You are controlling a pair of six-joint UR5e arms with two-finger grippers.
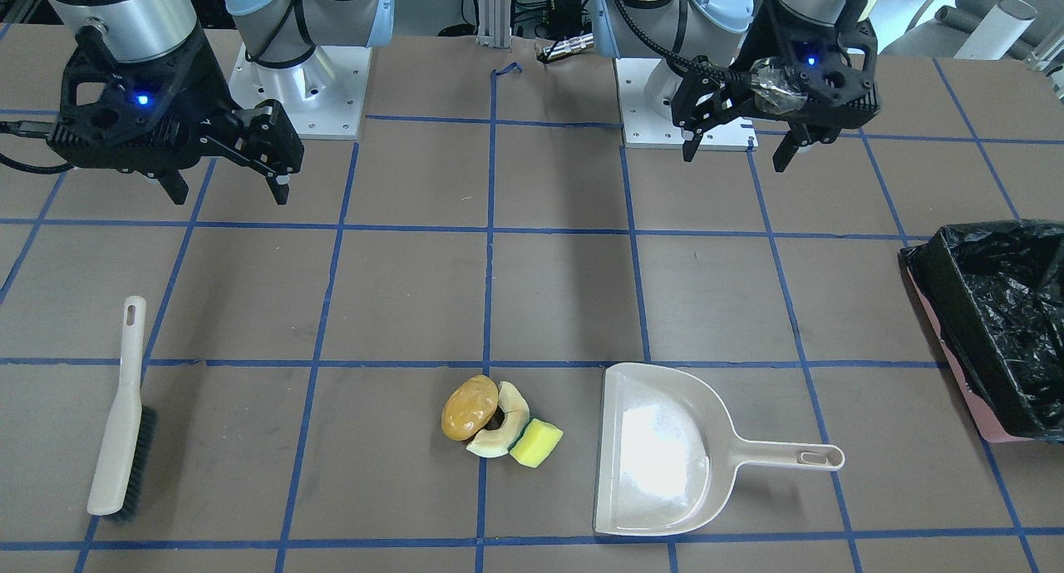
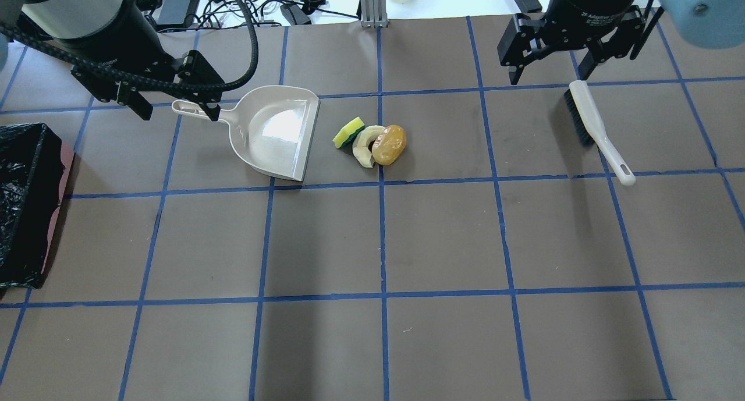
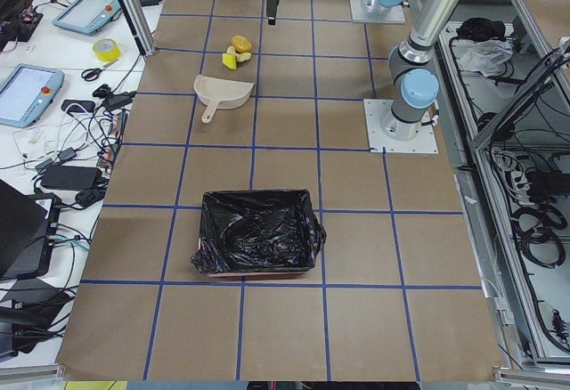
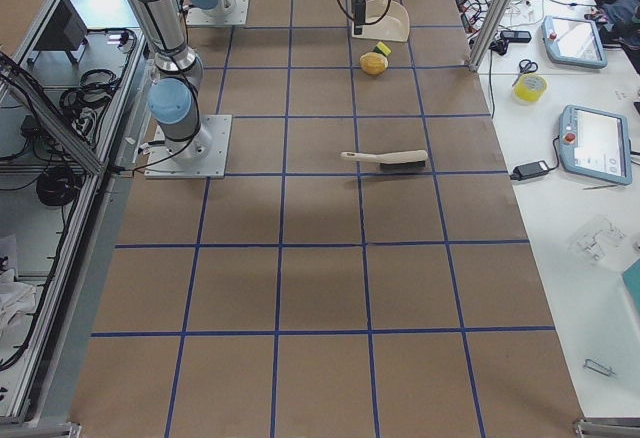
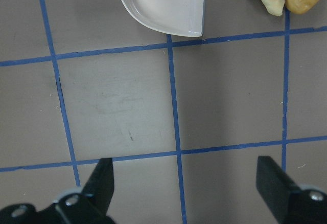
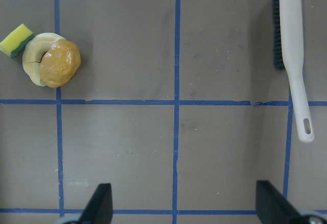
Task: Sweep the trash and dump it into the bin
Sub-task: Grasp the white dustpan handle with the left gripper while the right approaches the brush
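The trash lies bunched mid-table: a golden-brown potato (image 1: pixel 470 407), a pale crescent slice (image 1: pixel 503 433) and a yellow-green sponge (image 1: pixel 536 442). It also shows in the overhead view: potato (image 2: pixel 389 145), slice (image 2: pixel 364 149), sponge (image 2: pixel 348 132). The black-lined bin (image 1: pixel 968 340) (image 2: pixel 43 215) stands at the table's end on my left. My left gripper (image 1: pixel 736 153) (image 2: pixel 177 110) is open and empty, high above the table, on the robot's side of the beige dustpan (image 1: pixel 657 448). My right gripper (image 1: pixel 229 190) (image 2: pixel 547 75) is open and empty, high on the robot's side of the brush (image 1: pixel 120 415).
The dustpan (image 2: pixel 273 130) lies flat, its mouth toward the trash and its handle toward the bin. The brush (image 2: pixel 593 127) lies flat on my right side, well apart from the trash. Blue tape lines grid the brown table. The bin (image 3: pixel 258 234) holds nothing visible.
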